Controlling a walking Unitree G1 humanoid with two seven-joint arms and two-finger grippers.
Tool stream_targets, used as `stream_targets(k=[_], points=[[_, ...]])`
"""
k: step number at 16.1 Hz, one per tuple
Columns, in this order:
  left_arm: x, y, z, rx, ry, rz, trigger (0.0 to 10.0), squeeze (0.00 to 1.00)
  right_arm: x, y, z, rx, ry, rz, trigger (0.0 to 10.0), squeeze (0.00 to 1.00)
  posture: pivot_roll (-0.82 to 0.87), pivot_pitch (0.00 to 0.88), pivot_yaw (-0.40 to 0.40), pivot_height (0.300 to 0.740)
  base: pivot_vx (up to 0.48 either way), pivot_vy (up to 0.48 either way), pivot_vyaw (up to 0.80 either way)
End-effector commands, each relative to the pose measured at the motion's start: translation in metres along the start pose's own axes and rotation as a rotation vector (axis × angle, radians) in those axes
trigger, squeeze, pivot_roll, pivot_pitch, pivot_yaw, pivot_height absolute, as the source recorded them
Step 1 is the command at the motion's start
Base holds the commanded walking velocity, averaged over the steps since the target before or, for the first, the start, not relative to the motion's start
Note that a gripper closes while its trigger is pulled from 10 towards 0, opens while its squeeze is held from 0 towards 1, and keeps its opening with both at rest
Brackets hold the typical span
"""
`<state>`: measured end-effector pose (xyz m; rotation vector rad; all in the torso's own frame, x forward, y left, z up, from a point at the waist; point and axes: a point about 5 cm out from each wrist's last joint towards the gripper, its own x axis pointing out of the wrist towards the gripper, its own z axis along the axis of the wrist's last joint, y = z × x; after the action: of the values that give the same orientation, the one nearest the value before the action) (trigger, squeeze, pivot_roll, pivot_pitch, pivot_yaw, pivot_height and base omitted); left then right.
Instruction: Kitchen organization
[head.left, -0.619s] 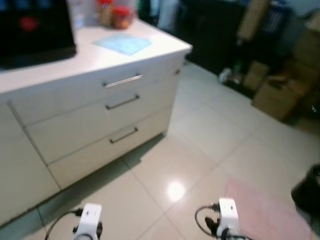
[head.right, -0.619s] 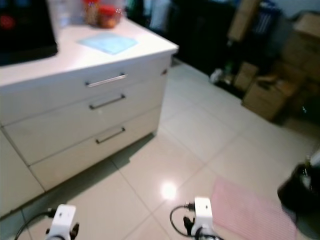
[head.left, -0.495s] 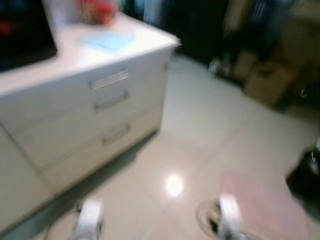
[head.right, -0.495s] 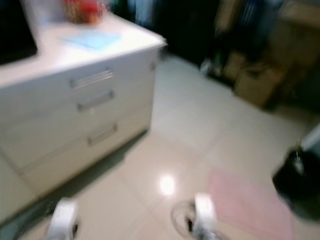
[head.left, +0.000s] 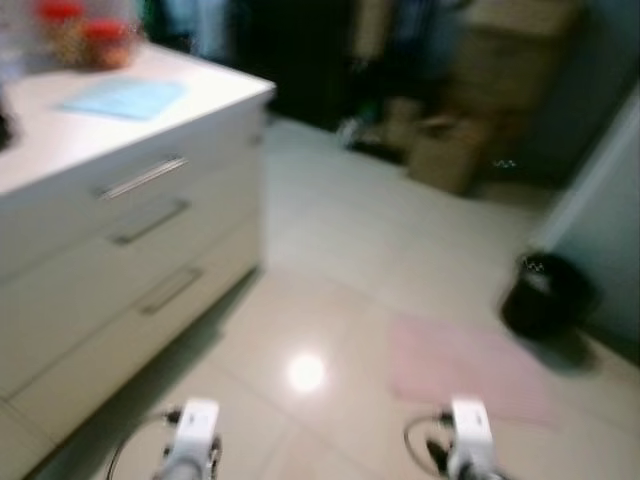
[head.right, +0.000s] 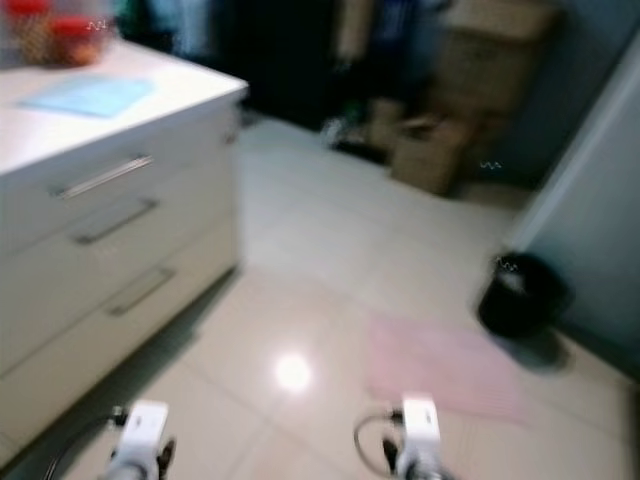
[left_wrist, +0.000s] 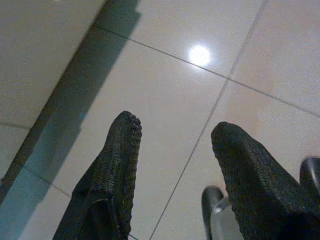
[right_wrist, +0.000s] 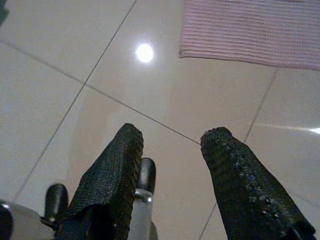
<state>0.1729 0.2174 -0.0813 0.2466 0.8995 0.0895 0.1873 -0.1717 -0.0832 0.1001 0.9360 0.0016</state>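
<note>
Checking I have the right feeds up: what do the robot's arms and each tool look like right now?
Head views show two pale silver-white wrist blocks with thin black cables looping off them. The left tool has two long black fingers with a rough, knobbly woven-looking texture and rounded tips. The right tool matches it: black fingers with small raised dots. Neither shows any markings.
</note>
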Motion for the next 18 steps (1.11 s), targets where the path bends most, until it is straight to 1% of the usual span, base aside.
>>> stream_targets(k=[1, 12, 13, 16, 18], points=[[0.0008, -0.002, 0.003, -0.001, -0.005, -0.006, 10.0, 0.0, -0.0004, -0.0026, -0.0014, -0.009, 0.011, -0.008, 10.0, 0.0, 0.17, 0.0, -0.033, 0.74, 0.0, 0.0, -0.8], [0.0008, -0.0019, 0.0032, 0.0, -0.005, -0.006, 10.0, 0.0, -0.0005, -0.0025, -0.0015, -0.009, 0.011, -0.008, 10.0, 0.0, 0.17, 0.0, -0.033, 0.74, 0.0, 0.0, -0.8], [0.001, 0.0, 0.0003, 0.007, 0.028, 0.001, 10.0, 0.0, -0.0003, -0.0045, 0.0014, 0.01, -0.01, -0.032, 10.0, 0.0, 0.17, 0.0, -0.027, 0.74, 0.274, 0.0, 0.0], [0.0012, 0.0008, 0.003, -0.01, 0.007, 0.005, 10.0, 0.0, -0.0005, -0.0051, 0.0016, 0.01, -0.013, -0.038, 10.0, 0.0, 0.17, 0.0, -0.026, 0.74, 0.08, 0.0, 0.0], [0.0014, 0.0003, 0.0028, -0.003, 0.014, 0.006, 10.0, 0.0, -0.0004, -0.0057, 0.004, -0.011, -0.029, -0.038, 10.0, 0.0, 0.17, 0.0, -0.027, 0.74, 0.0, 0.0, 0.0]])
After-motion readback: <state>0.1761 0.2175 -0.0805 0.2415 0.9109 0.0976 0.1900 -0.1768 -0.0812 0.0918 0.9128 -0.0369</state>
